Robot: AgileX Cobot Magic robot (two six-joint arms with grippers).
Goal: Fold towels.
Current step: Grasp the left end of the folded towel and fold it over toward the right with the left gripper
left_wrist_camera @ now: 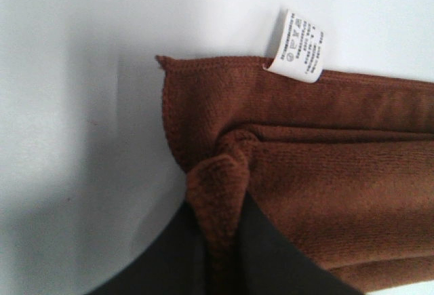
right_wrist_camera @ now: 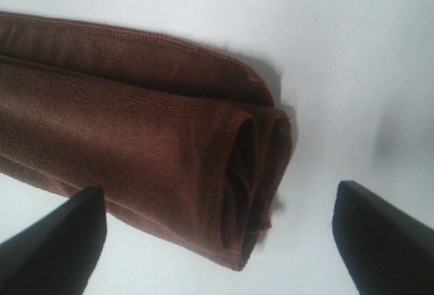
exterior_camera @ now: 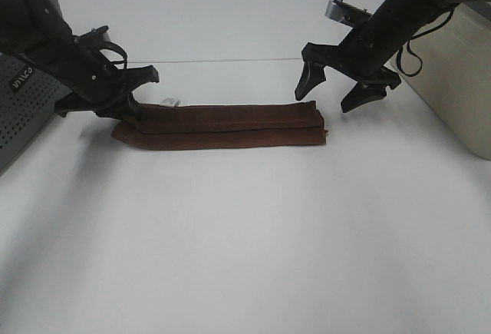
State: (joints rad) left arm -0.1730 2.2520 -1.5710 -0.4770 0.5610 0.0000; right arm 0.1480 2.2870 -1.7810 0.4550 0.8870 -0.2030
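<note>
Towel (exterior_camera: pixel 230 125) lies folded in a long strip on the table (exterior_camera: pixel 245 257). L gripper (exterior_camera: pixel 136 106) is at its left end; wrist cam shows jaws pinching a raised fold near the white tag (left_wrist_camera: pixel 296 45). R gripper (exterior_camera: pixel 326 97) hovers spread by the other end, off the cloth; its cam shows the layered folds.

place: robotics lab bench | evidence: plain white table (exterior_camera: pixel 245 257), grey perforated crate (exterior_camera: pixel 23 111), cream bin (exterior_camera: pixel 460 81) at its edges

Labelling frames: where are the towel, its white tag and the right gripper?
towel (exterior_camera: pixel 230 123): exterior high view, middle of the folded strip.
white tag (left_wrist_camera: pixel 296 45): left wrist view, centre of its printed face.
right gripper (exterior_camera: pixel 323 104): exterior high view, midway between fingertips.
</note>
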